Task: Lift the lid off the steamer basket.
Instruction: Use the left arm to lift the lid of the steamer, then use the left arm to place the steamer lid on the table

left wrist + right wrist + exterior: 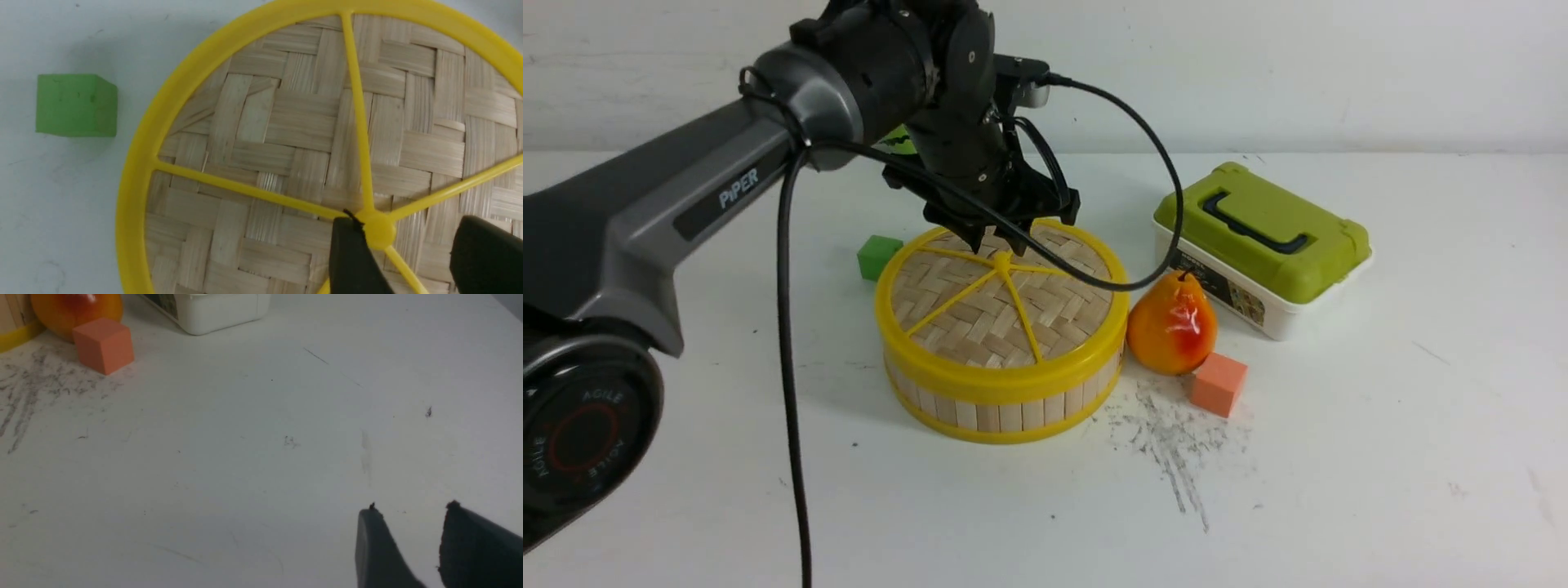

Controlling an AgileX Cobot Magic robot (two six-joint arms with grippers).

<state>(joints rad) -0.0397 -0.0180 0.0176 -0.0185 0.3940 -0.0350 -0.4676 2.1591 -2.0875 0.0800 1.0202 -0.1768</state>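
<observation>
White tabletop, left end effector above lid

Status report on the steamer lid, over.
Left end effector open, fingers either side of the centre knob. Right end effector open over bare table. Lid seated on steamer basket. Pear beside basket, not blocking.

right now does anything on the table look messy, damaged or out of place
Only one thing: a patch of dark grey scuff marks smears the white table just in front of the pear and the orange cube. It looks like wear or dirt, not a spill. The lid sits level on the steamer basket.
</observation>
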